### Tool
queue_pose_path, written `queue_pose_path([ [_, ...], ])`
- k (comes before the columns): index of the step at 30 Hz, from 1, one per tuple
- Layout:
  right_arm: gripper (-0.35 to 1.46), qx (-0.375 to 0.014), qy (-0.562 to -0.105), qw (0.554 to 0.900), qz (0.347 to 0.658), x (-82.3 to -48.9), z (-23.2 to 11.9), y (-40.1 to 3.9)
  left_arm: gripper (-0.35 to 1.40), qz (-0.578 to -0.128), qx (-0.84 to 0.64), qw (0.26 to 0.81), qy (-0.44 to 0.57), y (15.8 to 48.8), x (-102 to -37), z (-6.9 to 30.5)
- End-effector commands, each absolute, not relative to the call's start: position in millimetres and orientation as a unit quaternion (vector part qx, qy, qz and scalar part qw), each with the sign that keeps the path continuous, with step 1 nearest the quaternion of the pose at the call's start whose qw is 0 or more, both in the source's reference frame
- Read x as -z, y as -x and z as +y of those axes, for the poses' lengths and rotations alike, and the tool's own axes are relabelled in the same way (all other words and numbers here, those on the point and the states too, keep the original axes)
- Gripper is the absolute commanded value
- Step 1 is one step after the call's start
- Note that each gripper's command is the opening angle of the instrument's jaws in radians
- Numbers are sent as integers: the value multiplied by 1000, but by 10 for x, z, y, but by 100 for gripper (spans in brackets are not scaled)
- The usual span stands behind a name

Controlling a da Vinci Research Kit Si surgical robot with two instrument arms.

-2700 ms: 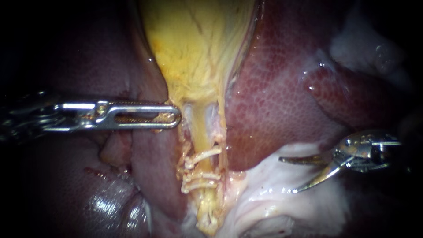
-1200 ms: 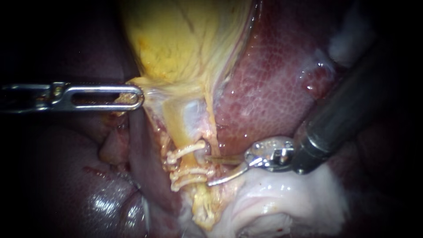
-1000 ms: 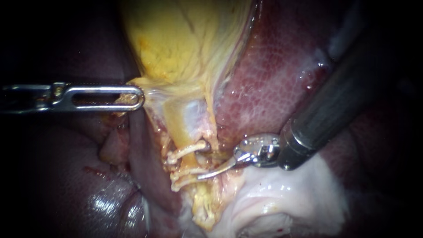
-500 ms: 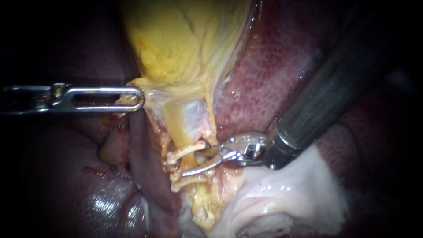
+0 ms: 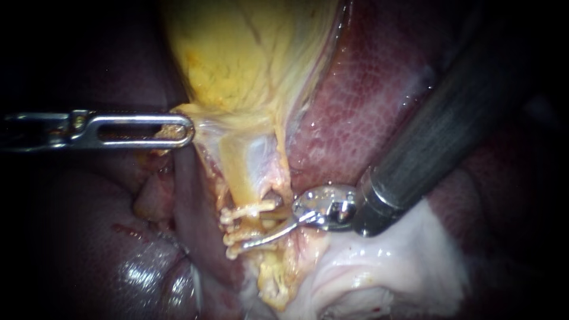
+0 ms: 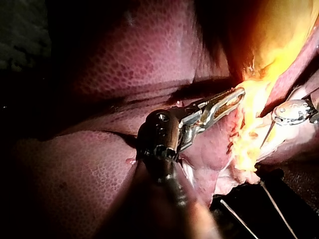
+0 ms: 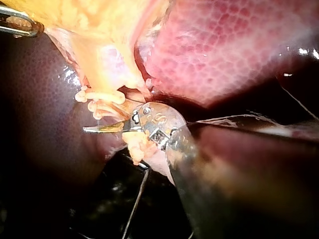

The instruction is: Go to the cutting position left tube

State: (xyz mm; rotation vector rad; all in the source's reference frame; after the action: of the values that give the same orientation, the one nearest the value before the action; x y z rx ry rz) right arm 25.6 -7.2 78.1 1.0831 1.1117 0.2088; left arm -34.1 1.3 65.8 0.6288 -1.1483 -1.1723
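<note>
Jaws of the left instrument (image 5: 178, 130), at middle left, are clamped on the lower edge of the gallbladder (image 5: 249, 59). At lower centre, the left tube (image 5: 242, 184) carries pale clips (image 5: 252, 208). Entering from the upper right, the right instrument (image 5: 261, 228) holds its blades apart, one lying across that tube among the clips.

My left instrument (image 5: 178, 131) ends in long, flat silver jaws with a slot running down their length and a small pivot pin at the base. My right instrument (image 5: 261, 228) has a thick, dark grey round shaft, a shiny steel wrist, and thin, curved, pointed blades.
</note>
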Motion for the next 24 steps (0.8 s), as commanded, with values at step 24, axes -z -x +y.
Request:
queue_pose_path([
  [24,131,-88,-500,691,515,-786,-71,-301,-35,-503,515,638,-274,347,-661,15],
])
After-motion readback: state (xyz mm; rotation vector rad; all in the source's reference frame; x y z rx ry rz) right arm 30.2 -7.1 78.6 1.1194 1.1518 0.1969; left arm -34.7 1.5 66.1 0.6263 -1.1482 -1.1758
